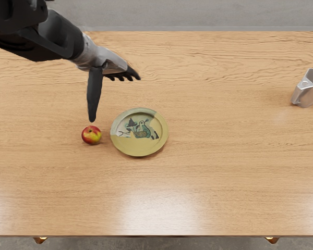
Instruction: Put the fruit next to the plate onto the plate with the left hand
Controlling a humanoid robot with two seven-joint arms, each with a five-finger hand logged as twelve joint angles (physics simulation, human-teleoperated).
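The near half of the light wooden tabletop [208, 198] is bare grain with a soft sheen across it. Further in, left of centre, the apple [92, 135] sits on the wood, red with a yellow patch. It lies just beside the plate [140, 151], on the plate's left, with a narrow strip of wood between them, so the fruit is off the plate. The plate is round and lies flat. It has an olive-yellow rim and a painted figure in dark green and black on a cream and tan centre.

Behind the apple, the left hand [107, 65] hangs above the tabletop on a dark arm that comes in from the upper left corner. The hand is open wide and holds nothing. One long dark finger [94, 99] points straight down, and in the picture its tip ends just above the apple. The other fingers [126, 76] are spread and reach to the right, towards the far side of the plate.

At the right edge, well apart from the fruit and the plate, a pale grey metal jug stands on the wood.
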